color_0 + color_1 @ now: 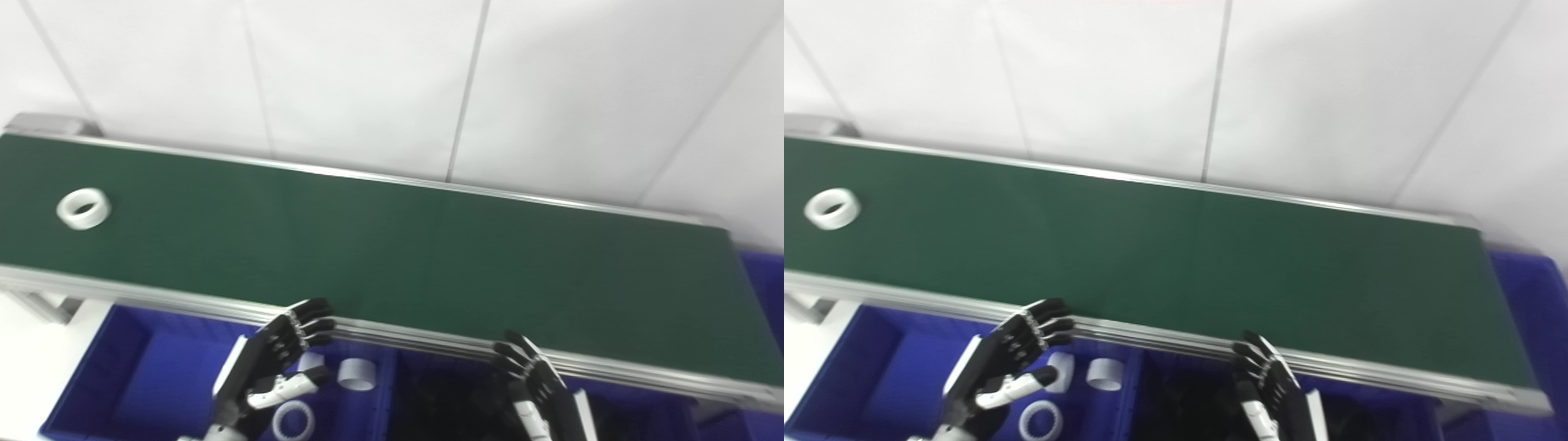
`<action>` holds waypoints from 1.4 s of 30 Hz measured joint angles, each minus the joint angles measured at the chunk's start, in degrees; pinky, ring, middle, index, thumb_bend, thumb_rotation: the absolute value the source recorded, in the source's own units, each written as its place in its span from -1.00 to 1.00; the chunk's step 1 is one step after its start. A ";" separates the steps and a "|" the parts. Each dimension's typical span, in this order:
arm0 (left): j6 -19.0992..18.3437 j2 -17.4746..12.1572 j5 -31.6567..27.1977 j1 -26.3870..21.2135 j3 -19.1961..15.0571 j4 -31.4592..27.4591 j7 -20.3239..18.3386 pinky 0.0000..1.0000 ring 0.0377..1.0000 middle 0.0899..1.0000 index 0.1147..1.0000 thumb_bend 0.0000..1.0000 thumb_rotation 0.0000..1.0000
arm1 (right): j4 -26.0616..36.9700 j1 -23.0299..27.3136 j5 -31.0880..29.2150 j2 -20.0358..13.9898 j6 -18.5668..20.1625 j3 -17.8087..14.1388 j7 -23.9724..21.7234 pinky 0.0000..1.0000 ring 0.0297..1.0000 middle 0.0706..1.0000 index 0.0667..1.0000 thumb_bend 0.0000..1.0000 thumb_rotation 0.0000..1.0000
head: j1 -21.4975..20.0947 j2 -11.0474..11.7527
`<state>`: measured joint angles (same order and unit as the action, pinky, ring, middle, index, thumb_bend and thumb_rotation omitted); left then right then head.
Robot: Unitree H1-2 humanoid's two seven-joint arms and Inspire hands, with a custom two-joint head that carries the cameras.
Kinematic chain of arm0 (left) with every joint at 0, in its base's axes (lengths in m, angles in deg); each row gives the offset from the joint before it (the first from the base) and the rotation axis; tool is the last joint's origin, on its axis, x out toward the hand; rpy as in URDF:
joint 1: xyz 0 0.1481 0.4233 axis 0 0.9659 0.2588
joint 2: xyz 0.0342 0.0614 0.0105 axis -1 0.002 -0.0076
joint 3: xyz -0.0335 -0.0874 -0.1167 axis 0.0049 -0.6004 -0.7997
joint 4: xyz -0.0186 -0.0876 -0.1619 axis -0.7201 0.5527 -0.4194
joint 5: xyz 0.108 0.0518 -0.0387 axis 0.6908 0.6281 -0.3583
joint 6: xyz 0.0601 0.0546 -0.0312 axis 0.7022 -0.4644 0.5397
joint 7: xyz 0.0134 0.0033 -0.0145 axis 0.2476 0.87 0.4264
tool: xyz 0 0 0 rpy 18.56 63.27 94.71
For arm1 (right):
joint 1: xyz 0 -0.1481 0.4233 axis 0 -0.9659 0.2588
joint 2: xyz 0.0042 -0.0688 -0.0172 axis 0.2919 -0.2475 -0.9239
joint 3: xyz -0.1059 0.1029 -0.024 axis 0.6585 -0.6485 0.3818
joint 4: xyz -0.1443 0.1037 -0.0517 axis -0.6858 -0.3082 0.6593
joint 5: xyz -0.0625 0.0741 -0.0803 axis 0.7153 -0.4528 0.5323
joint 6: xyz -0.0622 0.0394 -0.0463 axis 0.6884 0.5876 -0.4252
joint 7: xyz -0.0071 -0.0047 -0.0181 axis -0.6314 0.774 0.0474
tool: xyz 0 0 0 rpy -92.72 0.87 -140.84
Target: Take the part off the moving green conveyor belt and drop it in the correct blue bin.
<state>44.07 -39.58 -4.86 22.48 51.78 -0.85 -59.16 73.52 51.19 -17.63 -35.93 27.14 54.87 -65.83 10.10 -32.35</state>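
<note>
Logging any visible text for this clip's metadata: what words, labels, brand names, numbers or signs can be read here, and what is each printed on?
None: no text can be read in either view. The green conveyor belt, its metal rail, the white ring on it, the blue bins, the wall panels and both hands, left hand and right hand, show no lettering, labels or numbers.
</note>
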 measured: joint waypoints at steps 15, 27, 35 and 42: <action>2.17 -0.36 -0.24 -0.32 -0.19 2.12 -1.06 0.31 0.40 0.44 0.34 0.81 -0.72 | -1.58 -0.01 -0.35 -0.26 -0.04 1.39 1.08 0.40 0.53 0.58 0.77 -0.48 0.54 | 2.29 5.10; 2.23 -0.70 -0.30 -0.43 -0.20 2.24 -1.89 0.29 0.39 0.43 0.34 0.83 -0.74 | -1.57 -0.05 0.53 -0.42 -0.04 2.49 2.96 0.35 0.50 0.56 0.75 -0.61 0.55 | 2.37 5.63; 2.50 -1.48 1.16 -1.30 -0.12 2.04 -2.20 0.20 0.34 0.40 0.30 0.87 -0.71 | -1.57 -0.05 0.51 -0.66 -0.05 2.76 3.07 0.36 0.50 0.56 0.76 -0.68 0.54 | 3.17 6.07; 1.54 -2.57 1.54 -5.30 -0.72 -3.94 -1.85 0.15 0.29 0.35 0.24 0.94 -0.74 | -2.01 0.22 -0.15 -0.95 -0.05 2.68 3.05 0.37 0.51 0.56 0.77 -0.75 0.51 | 4.04 7.21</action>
<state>45.61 -42.15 -3.32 17.18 51.06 -4.79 -61.01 71.50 51.41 -17.78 -36.88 27.09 57.54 -62.78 14.15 -25.14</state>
